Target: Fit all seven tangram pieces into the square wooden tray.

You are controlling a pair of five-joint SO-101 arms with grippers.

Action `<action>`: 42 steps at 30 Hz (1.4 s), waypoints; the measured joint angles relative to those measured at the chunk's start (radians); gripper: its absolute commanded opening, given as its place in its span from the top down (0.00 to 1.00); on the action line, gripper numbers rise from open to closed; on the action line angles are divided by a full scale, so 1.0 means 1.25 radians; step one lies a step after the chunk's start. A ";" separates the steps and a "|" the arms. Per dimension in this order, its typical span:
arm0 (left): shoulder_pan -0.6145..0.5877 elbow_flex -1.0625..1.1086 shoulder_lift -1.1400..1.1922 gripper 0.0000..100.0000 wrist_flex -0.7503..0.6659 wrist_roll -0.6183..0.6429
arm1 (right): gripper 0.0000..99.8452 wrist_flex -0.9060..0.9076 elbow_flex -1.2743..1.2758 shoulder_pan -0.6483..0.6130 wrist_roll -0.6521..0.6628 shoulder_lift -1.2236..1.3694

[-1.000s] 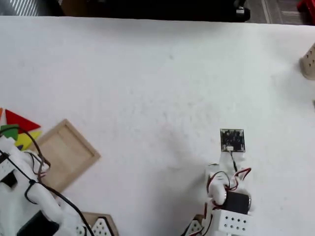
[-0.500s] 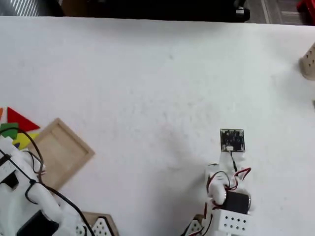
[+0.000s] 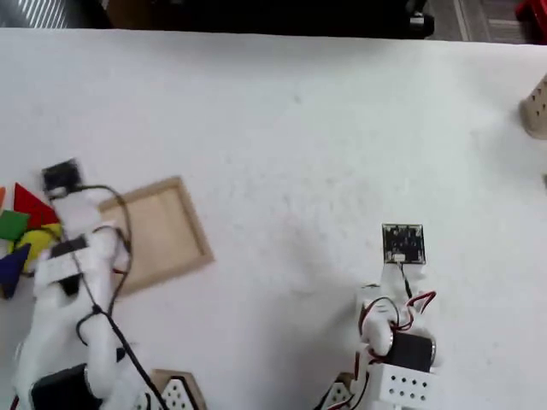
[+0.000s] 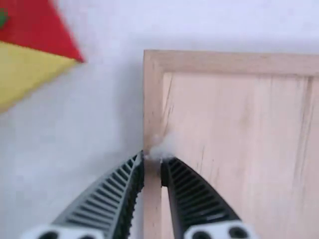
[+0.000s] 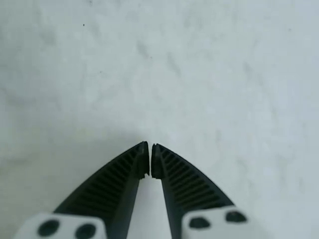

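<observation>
The square wooden tray (image 3: 158, 229) lies empty at the table's left, turned slightly askew. My left gripper (image 4: 152, 167) is shut on the tray's rim (image 4: 152, 104), one finger inside the wall and one outside. Beyond that rim lie a red piece (image 4: 40, 25) and a yellow piece (image 4: 25, 69). From above, the pieces cluster at the far left edge: red (image 3: 30, 205), green (image 3: 12, 225), yellow (image 3: 38, 237) and blue (image 3: 12, 265). The left arm (image 3: 73, 273) partly covers them. My right gripper (image 5: 150, 162) is shut with nothing in it, above bare white table.
The right arm (image 3: 397, 342) sits low at the front right, its wrist camera board (image 3: 403, 243) pointing forward. A round beige container dotted with holes stands at the right edge. The white table top (image 3: 325, 145) stretches wide between the arms and the far edge.
The tray has slid right, away from the left edge, and turned. The left arm swung forward and right with it. The right arm has not moved.
</observation>
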 measured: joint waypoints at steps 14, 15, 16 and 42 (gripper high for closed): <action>0.495 -0.101 0.005 0.89 0.001 0.006 | 0.98 0.000 0.000 0.000 0.000 0.000; 0.493 -0.101 0.005 0.86 0.001 0.006 | 0.98 0.000 0.000 0.000 0.000 0.000; 0.493 -0.101 0.005 0.83 0.001 0.006 | 0.98 0.000 0.000 0.000 0.000 0.000; 0.338 -0.022 0.005 0.98 0.001 0.119 | 0.98 0.000 0.000 0.000 0.001 0.000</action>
